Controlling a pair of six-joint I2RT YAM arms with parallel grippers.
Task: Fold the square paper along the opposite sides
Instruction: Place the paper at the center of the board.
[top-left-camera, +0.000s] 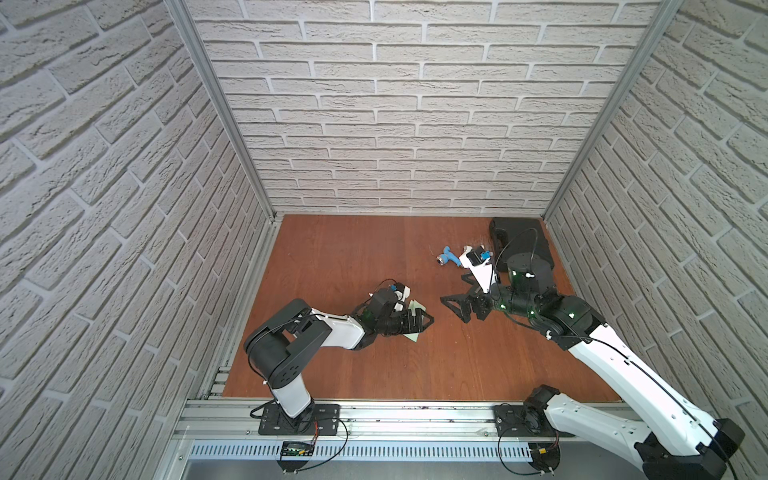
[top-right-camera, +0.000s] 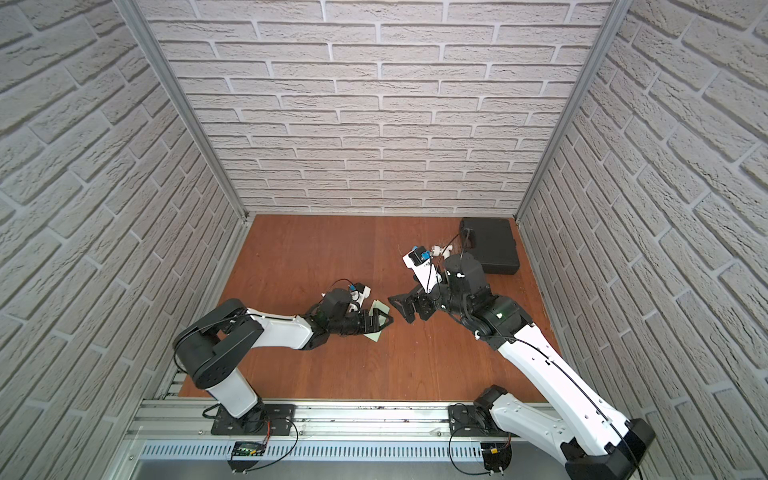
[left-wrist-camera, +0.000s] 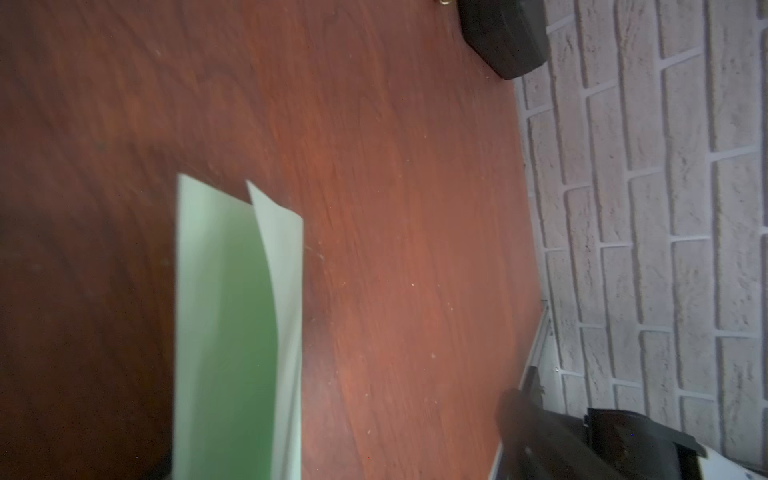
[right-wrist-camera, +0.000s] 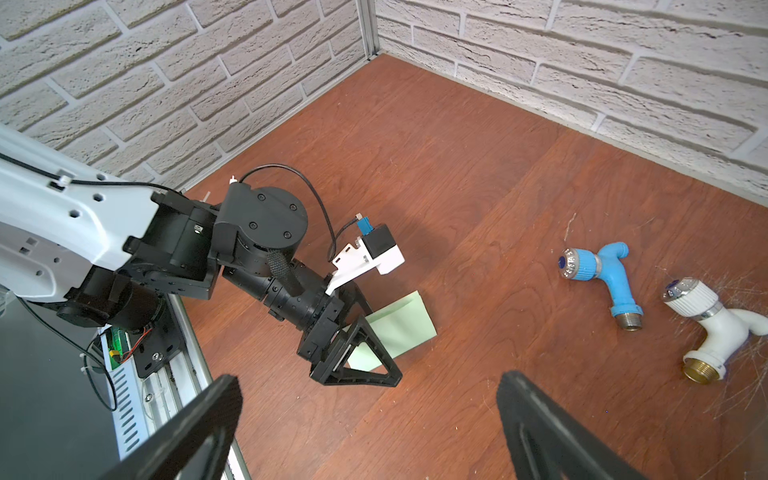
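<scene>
The square paper (top-left-camera: 417, 307) (top-right-camera: 380, 308) is pale mint green and lies on the wooden floor near the middle, folded over. In the left wrist view the paper (left-wrist-camera: 224, 311) has its two flaps standing a little apart. My left gripper (top-left-camera: 422, 322) (top-right-camera: 384, 322) (right-wrist-camera: 384, 345) hangs low over it, open, with the sheet between its wide-spread jaws and close to one of them. One blurred dark finger (left-wrist-camera: 523, 432) shows far off the paper. My right gripper (top-left-camera: 457, 305) (top-right-camera: 401, 305) (right-wrist-camera: 370, 432) is open and empty just right of the paper, pointing at it.
A blue tap (top-left-camera: 451, 257) (right-wrist-camera: 602, 274) and a white tap (top-right-camera: 440, 250) (right-wrist-camera: 706, 324) lie behind the right arm. A black case (top-left-camera: 523, 245) (top-right-camera: 492, 245) (left-wrist-camera: 503, 37) sits in the back right corner. Brick walls close in three sides.
</scene>
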